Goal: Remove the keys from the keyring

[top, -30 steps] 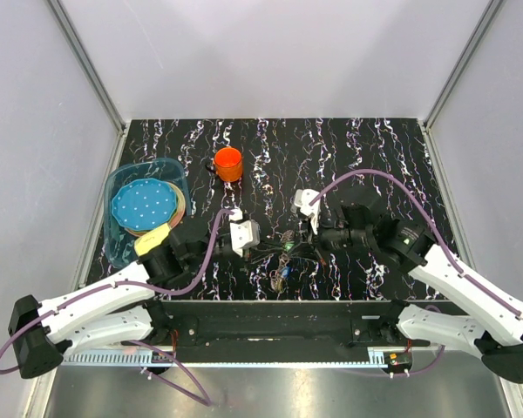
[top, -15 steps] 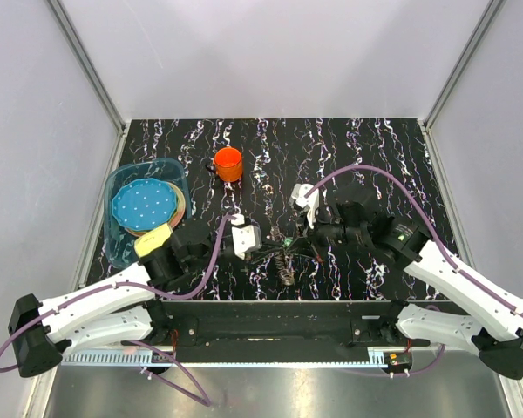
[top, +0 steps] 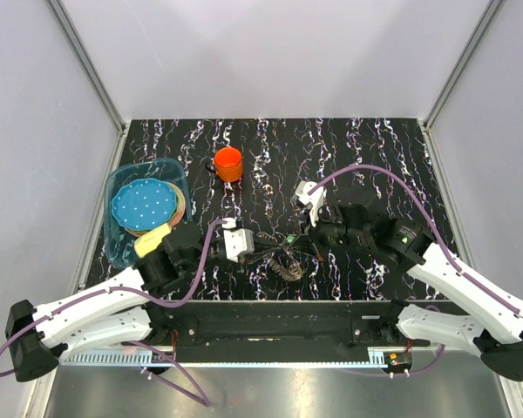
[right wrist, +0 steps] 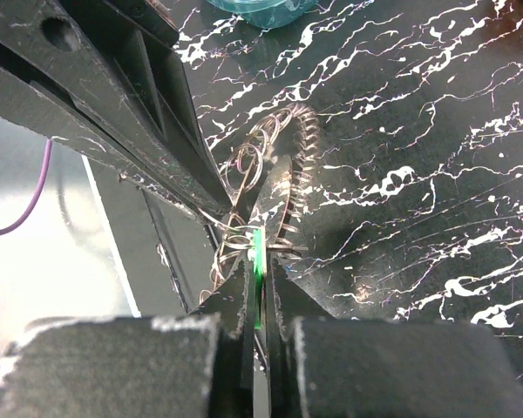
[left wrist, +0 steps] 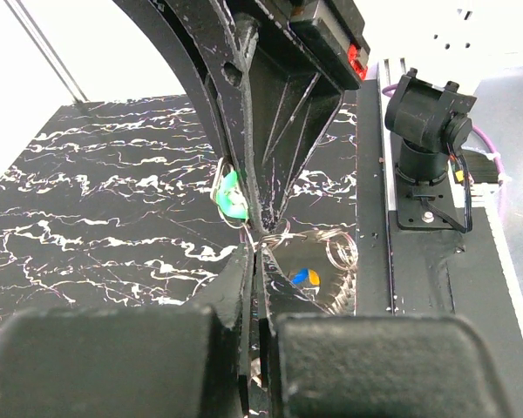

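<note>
The keyring [top: 288, 266], a grey toothed metal ring with thin wire loops, hangs low between my two grippers near the table's front. My left gripper [top: 267, 250] is shut on a thin wire loop [left wrist: 270, 233] of it. My right gripper [top: 296, 239] is shut on the green key [right wrist: 258, 261], which also shows in the left wrist view [left wrist: 234, 200]. A blue and yellow key head [left wrist: 305, 277] lies under the toothed rim [left wrist: 347, 280]. In the right wrist view the toothed rim [right wrist: 298, 174] stands just beyond my fingertips.
An orange cup [top: 228, 163] stands at the back, left of centre. A clear blue tub [top: 118, 242] with a blue dotted plate and a yellow sponge sits at the left. The black mounting rail [top: 270, 315] runs along the front edge.
My left gripper and my right gripper have hardly moved. The keyring has swung from hanging upright to lying lower between them.
</note>
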Tool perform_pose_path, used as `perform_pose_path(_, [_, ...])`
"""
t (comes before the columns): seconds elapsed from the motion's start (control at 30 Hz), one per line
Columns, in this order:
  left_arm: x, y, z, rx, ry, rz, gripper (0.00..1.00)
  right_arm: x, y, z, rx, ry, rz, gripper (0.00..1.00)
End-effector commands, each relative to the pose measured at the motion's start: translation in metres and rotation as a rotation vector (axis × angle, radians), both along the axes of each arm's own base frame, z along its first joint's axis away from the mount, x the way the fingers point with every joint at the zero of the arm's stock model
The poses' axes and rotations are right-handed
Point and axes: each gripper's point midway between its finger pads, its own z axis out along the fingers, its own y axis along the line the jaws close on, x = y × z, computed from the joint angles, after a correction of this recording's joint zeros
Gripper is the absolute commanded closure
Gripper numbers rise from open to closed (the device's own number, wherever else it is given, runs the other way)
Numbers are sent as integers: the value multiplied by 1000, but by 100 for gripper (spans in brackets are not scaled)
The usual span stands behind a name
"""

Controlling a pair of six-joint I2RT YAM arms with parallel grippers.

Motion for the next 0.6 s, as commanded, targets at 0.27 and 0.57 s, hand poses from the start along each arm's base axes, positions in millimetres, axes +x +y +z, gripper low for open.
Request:
perform_pose_path(0.27, [-20, 4, 6, -24, -18, -81, 100, 19, -1, 10, 28, -58, -85, 100])
perform_pose_path(0.57, [-20, 7, 23, -118, -13, -63, 100, 7, 4, 1, 39, -26, -17, 100])
